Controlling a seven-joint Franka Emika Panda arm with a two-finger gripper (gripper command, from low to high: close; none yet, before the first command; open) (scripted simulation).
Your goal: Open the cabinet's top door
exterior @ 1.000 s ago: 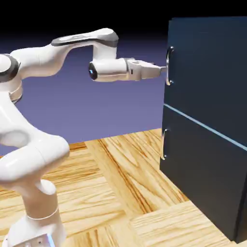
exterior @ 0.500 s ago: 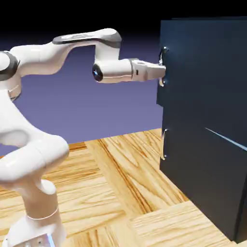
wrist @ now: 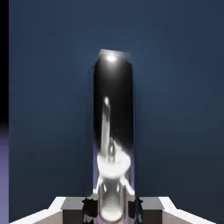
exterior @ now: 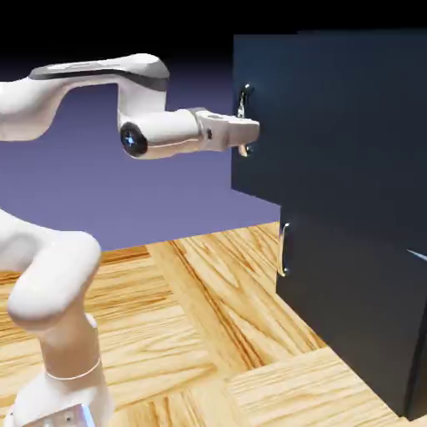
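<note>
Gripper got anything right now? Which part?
Yes. The gripper is shut on the top door's silver handle, near the bar's lower end; the door stands swung partly out from the cabinet.

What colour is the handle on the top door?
Shiny silver; the handle shows best in the hand view, against the dark navy top door.

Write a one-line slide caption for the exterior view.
White arm's claw shut on the top door's handle, the top door swung partly open from the cabinet.
</note>
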